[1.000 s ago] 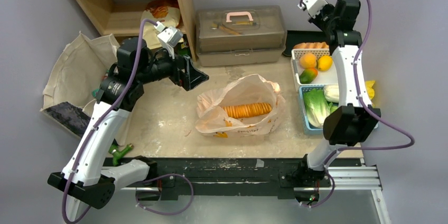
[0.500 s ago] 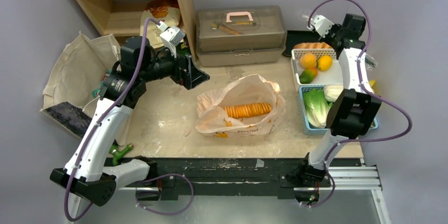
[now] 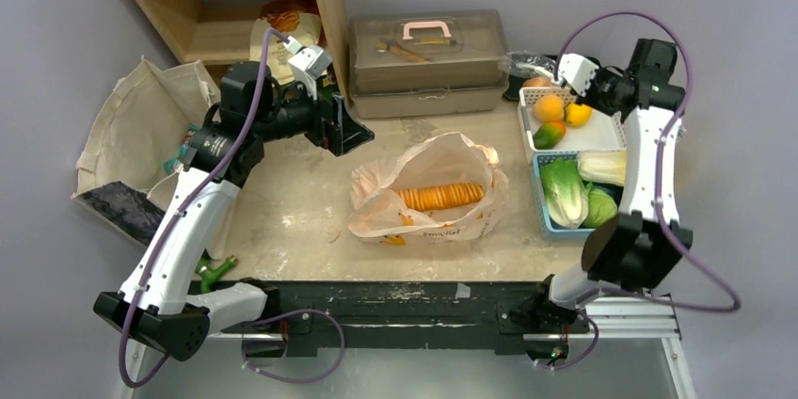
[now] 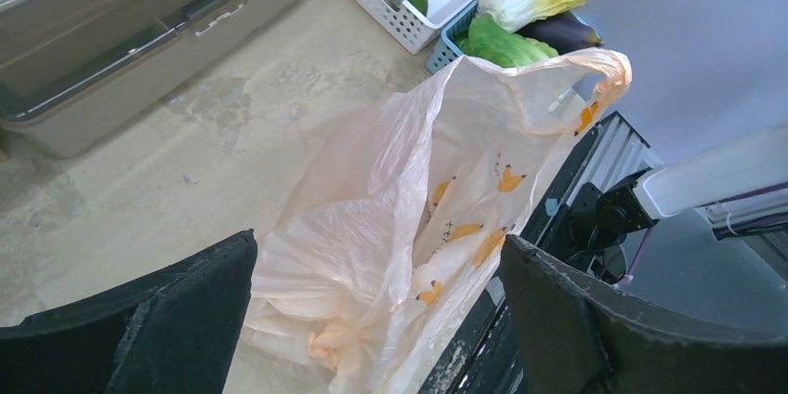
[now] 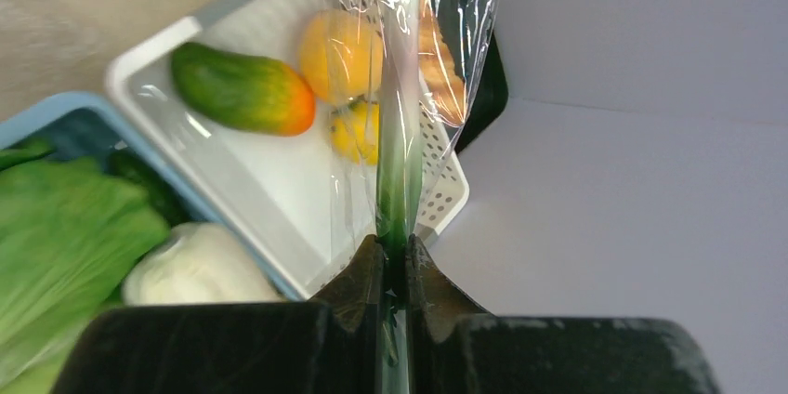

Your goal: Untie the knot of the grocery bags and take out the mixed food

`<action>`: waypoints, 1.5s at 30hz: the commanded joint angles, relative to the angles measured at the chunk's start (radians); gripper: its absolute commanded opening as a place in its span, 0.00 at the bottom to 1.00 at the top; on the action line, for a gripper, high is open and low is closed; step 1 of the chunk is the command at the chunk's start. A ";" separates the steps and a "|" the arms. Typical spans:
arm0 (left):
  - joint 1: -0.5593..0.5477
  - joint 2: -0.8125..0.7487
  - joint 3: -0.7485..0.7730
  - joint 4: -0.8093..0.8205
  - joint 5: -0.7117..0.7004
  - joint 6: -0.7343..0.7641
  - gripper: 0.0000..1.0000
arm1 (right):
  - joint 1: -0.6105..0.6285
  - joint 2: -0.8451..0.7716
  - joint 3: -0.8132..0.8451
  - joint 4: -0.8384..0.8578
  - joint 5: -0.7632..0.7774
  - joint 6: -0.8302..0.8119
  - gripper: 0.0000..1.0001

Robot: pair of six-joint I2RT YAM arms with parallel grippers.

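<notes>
We found the grocery bag [image 3: 425, 218] lying open mid-table as before, orange food [image 3: 440, 196] inside. Our left gripper [image 3: 346, 131] hovered just left of it, fingers spread wide, barely shifted. Our right gripper [image 5: 392, 255], pinched shut on a clear-wrapped green stalk [image 5: 398, 134], had swung down from beside the back wall to above the white basket [image 5: 153, 52].

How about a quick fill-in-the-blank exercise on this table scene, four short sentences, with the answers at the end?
1. The clear-wrapped green stalk is held by the ____ gripper.
2. The round orange-yellow fruits lie in the ____ basket.
3. The leafy greens sit in the ____ basket.
4. Inside the grocery bag lies a long ____ food item.
Missing words: right; white; blue; orange.
</notes>
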 commanded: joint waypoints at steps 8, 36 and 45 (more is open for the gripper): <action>0.008 0.008 -0.004 0.053 0.060 -0.021 1.00 | -0.071 -0.080 -0.016 -0.537 0.024 0.090 0.00; 0.018 0.019 -0.060 0.008 0.089 0.073 1.00 | -0.287 -0.172 -0.228 -0.387 -0.106 -0.248 0.77; 0.014 -0.023 -0.316 0.093 0.103 0.094 1.00 | 0.229 -0.290 0.073 -0.368 -0.377 0.428 0.75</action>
